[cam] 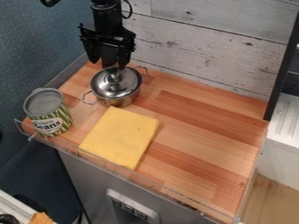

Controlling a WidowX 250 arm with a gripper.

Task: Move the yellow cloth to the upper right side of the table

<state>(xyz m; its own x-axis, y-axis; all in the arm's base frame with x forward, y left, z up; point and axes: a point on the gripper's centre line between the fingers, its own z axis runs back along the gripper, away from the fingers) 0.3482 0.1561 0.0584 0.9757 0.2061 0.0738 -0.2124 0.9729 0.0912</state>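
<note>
My gripper (107, 62) hangs at the upper left of the camera view, over the back of the silver pot, with its fingers apart. The yellow cloth (119, 136) lies folded flat in a rough rectangle on the left-centre part of the wooden table (201, 131), close to the front edge. It is well in front of the gripper, nearer the camera, and nothing holds it.
A silver pot (116, 89) with a lid stands between the gripper and the cloth. Left of the cloth is a green beans can (48, 112). A clear low rail runs along the table's front edge, and a whitewashed plank wall rises behind.
</note>
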